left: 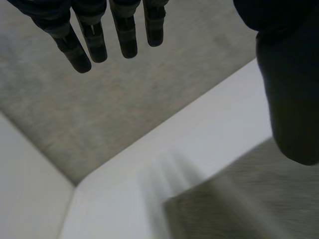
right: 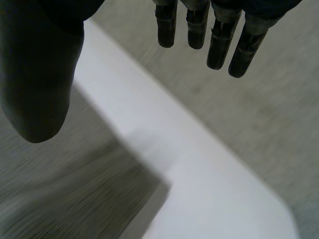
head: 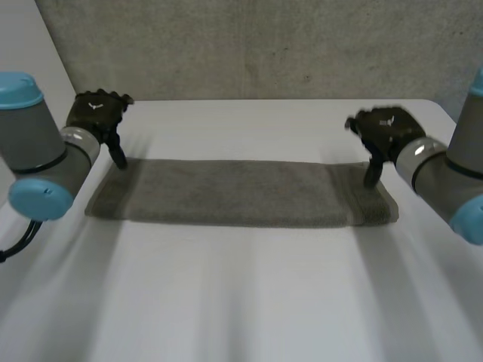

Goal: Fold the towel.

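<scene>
The towel [head: 226, 192] is grey terry cloth, folded into a long, narrow band. It lies flat on the white table [head: 249, 302] and runs left to right across the middle of the frame. Near its right end the upper layer stops short, baring a strip of the lower layer. Its left end slants.

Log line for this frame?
towel: flat strip on table | left hand: open, at far left corner | right hand: open, at far right corner | nothing gripped
</scene>
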`<state>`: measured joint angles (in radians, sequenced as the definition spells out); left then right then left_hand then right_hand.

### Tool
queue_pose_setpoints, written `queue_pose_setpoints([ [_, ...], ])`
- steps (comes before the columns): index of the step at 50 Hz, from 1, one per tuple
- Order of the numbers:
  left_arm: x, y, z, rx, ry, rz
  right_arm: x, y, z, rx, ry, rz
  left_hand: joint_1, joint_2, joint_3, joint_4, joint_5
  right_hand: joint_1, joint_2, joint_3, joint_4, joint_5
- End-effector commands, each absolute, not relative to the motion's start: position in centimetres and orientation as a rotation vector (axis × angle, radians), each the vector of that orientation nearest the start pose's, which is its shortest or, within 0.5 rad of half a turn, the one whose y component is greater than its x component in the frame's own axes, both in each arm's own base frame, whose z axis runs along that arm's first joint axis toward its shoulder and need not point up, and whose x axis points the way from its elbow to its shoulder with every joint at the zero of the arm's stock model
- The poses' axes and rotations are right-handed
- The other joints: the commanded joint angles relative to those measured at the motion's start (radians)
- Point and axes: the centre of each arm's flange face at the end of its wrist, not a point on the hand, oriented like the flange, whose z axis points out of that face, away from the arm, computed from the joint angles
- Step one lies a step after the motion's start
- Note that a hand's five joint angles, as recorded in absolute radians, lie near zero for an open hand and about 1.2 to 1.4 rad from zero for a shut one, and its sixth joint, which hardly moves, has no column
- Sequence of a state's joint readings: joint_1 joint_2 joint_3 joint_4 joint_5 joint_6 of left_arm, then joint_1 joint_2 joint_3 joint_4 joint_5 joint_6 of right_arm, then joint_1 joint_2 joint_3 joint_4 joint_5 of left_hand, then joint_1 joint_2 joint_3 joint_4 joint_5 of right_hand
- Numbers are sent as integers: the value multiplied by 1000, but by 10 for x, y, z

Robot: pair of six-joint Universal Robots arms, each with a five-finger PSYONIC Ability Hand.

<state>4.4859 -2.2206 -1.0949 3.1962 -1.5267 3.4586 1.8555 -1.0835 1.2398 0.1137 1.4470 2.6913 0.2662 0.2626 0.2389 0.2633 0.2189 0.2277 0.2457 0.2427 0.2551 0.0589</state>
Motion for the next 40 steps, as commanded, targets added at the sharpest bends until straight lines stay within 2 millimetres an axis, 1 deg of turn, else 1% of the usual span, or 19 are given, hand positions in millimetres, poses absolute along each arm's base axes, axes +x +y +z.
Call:
queue_pose_setpoints([
  [1, -233, -355, 209, 803, 2283, -2117, 229, -326, 189, -1021, 2429, -1732, -92, -88, -64, -89, -219, -53, -71, -68, -81, -59],
  [5, -229, -339, 218, 716, 2263, -2248, 225, -330, 181, -1009, 2436, -1745, -92, -88, -64, -89, -219, -34, -52, -49, -62, -40],
  [6, -229, -335, 218, 684, 2272, -2281, 225, -332, 173, -1012, 2440, -1740, -92, -88, -64, -89, -219, 1, -17, -14, -27, -5],
  [10, -224, -330, 215, 624, 2296, -2318, 225, -339, 149, -1061, 2462, -1726, -92, -88, -64, -89, -219, 109, 91, 94, 82, 104],
  [16, -221, -328, 210, 603, 2320, -2311, 220, -348, 129, -1087, 2506, -1707, -92, -88, -64, -89, -219, 136, 118, 121, 109, 130],
  [19, -222, -328, 210, 617, 2323, -2319, 213, -354, 117, -1074, 2547, -1681, -92, -88, -64, -89, -219, 259, 242, 244, 232, 254],
  [21, -222, -328, 210, 620, 2325, -2321, 205, -361, 115, -1047, 2581, -1689, -92, -88, -64, -89, -219, 642, 624, 627, 614, 636],
  [22, -222, -328, 210, 620, 2325, -2321, 204, -361, 115, -1047, 2582, -1689, -92, -88, -64, -89, -219, 644, 626, 629, 617, 638],
  [23, -222, -328, 210, 620, 2325, -2321, 199, -365, 117, -1029, 2598, -1705, -92, -88, -64, -89, -219, 984, 966, 969, 957, 978],
  [24, -222, -328, 210, 621, 2323, -2320, 199, -365, 117, -1029, 2598, -1705, -92, -88, -64, -89, -219, 988, 970, 973, 960, 982],
  [25, -222, -328, 210, 621, 2323, -2320, 194, -370, 122, -1005, 2613, -1738, -92, -88, -64, -89, -219, 1167, 1149, 1152, 1139, 1161],
  [27, -222, -328, 210, 620, 2327, -2319, 186, -377, 129, -966, 2646, -1781, -92, -88, -64, -89, -219, 1169, 1151, 1154, 1141, 1163],
  [29, -222, -328, 210, 620, 2327, -2319, 164, -389, 154, -889, 2720, -1913, -92, -88, -64, -89, -219, 1169, 1151, 1154, 1141, 1163],
  [30, -222, -328, 210, 620, 2327, -2319, 163, -389, 154, -889, 2720, -1913, -92, -88, -64, -89, -219, 1169, 1151, 1154, 1141, 1163],
  [32, -222, -328, 210, 618, 2326, -2318, 143, -398, 176, -914, 2773, -2027, -92, -88, -64, -89, -219, 1169, 1151, 1154, 1141, 1163],
  [35, -222, -328, 211, 618, 2323, -2322, 138, -402, 182, -994, 2782, -2062, -92, -88, -64, -89, -219, 1169, 1151, 1154, 1141, 1163],
  [37, -222, -328, 211, 618, 2321, -2324, 137, -409, 190, -1182, 2763, -2139, -92, -88, -64, -89, -219, 1169, 1151, 1154, 1141, 1163],
  [38, -222, -328, 211, 618, 2321, -2324, 137, -409, 190, -1183, 2763, -2139, -92, -88, -64, -89, -219, 1169, 1151, 1154, 1141, 1163],
  [40, -222, -328, 212, 617, 2319, -2326, 152, -415, 201, -1328, 2645, -2302, -92, -88, -64, -89, -219, 1169, 1151, 1154, 1141, 1163],
])
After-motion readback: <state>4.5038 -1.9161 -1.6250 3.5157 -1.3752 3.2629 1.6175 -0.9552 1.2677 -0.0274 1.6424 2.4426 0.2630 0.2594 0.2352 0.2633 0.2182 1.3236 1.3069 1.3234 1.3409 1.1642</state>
